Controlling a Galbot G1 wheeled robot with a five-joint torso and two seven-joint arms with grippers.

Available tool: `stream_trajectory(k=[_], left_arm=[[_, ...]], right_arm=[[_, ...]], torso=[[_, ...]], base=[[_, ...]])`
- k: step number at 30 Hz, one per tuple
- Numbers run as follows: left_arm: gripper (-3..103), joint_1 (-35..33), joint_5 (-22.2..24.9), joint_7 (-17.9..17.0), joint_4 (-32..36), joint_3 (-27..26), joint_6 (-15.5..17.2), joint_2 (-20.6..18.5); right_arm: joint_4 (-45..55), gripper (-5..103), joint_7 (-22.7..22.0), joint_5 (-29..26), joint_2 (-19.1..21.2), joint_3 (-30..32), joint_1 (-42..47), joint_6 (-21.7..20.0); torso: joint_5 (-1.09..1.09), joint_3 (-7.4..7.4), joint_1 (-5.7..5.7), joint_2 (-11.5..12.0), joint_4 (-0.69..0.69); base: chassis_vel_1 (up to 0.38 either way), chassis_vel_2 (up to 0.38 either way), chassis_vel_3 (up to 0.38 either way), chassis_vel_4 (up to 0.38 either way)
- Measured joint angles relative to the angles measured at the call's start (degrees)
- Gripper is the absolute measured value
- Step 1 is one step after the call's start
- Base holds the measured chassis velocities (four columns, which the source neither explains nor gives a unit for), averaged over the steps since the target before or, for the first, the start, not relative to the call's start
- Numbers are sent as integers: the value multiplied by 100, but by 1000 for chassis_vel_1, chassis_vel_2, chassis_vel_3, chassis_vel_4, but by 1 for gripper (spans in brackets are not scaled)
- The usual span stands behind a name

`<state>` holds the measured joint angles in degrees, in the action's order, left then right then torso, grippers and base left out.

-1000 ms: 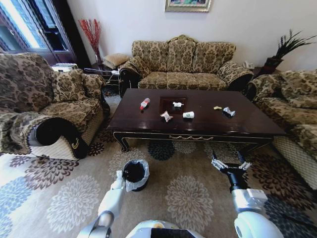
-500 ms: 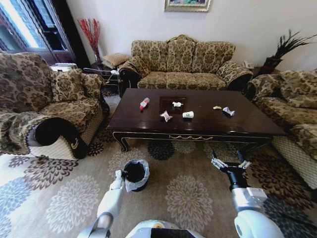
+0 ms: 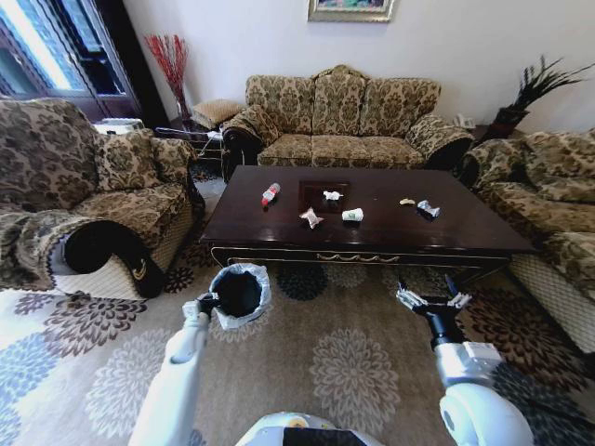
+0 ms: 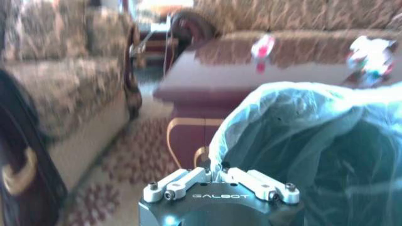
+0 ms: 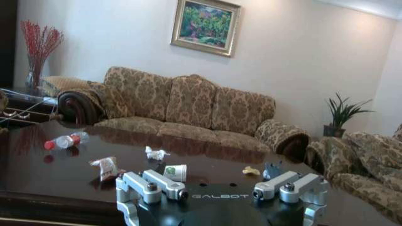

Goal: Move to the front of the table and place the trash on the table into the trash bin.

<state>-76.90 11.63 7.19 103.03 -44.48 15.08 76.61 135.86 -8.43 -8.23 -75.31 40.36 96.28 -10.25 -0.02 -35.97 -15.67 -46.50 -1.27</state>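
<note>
From the head view, the left gripper (image 3: 203, 304) grips the rim of the trash bin (image 3: 239, 294), which hangs tilted above the carpet (image 3: 307, 372) just in front of the table's (image 3: 465, 232) near-left corner, its white liner ruffled around a dark mouth. The right gripper (image 3: 433, 299) hovers with fingers spread wide and empty, before the table's near edge toward the right end. On the tabletop lie a plastic bottle (image 3: 271, 194) toward the left end, a crinkled wrapper (image 3: 311, 218), a white tissue (image 3: 332, 195), a paper cup (image 3: 352, 215), a small yellow scrap (image 3: 407, 201) and another wrapper (image 3: 428, 208) toward the right.

In the left wrist view, the closed fingers (image 4: 188, 178) pinch the liner bag, the bin filling the space beside them.

In the right wrist view, the open fingers (image 5: 150, 186) frame the cup beyond them.
</note>
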Motion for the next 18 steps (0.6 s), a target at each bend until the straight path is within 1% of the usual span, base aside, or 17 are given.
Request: stream_trajectory(k=[3, 4, 6, 7, 8, 10, 11, 12, 15, 17, 18], left_arm=[[2, -461, 215, 139, 947, -340, 53, -76], [2, -461, 215, 139, 947, -340, 53, -76], [2, -764, 315, 190, 1601, -551, 32, 17], [2, -881, 355, 151, 1918, -595, 19, 90], [2, -881, 355, 151, 1918, -595, 19, 90], [2, -1014, 412, 40, 2448, -602, 32, 199], [2, -1045, 438, -43, 2815, -579, 96, 263], [2, -1045, 438, -43, 2815, -579, 96, 263], [2, -983, 482, -178, 3506, -454, 338, 358], [2, -898, 481, -323, 3679, -373, 419, 391], [2, -898, 481, -323, 3679, -373, 419, 391]], right_arm=[[3, 100, -1, -10, 25, -9, -92, -236], [3, 100, -1, -10, 25, -9, -92, -236], [12, 100, -4, -14, 43, -24, -163, -315], [28, 100, -5, -34, 53, -31, -177, -320], [28, 100, -5, -34, 53, -31, -177, -320], [81, 100, -5, -105, 81, -33, -178, -321], [137, 100, -6, -184, 107, -25, -175, -320], [137, 100, -6, -184, 107, -25, -175, -320], [247, 100, -37, -319, 143, -13, -218, -263], [296, 100, -39, -353, 148, -3, -243, -225], [296, 100, -39, -353, 148, -3, -243, -225]], torso=[[2, 1, 0, 0, 0], [2, 1, 0, 0, 0], [1, 1, 0, -1, 1], [1, 1, 0, -1, 2], [1, 1, 0, -1, 2], [1, 0, 0, 0, 1], [1, 0, 0, 0, 1], [1, 0, 0, 0, 1], [2, 1, 0, -1, 3], [4, 1, 0, -1, 3], [4, 1, 0, -1, 3]], base=[[0, 0, 0, 0], [0, 0, 0, 0], [0, 0, 0, 0], [0, 0, 0, 0], [0, 0, 0, 0], [0, 0, 0, 0], [0, 0, 0, 0], [0, 0, 0, 0], [0, 0, 0, 0], [0, 0, 0, 0], [0, 0, 0, 0]])
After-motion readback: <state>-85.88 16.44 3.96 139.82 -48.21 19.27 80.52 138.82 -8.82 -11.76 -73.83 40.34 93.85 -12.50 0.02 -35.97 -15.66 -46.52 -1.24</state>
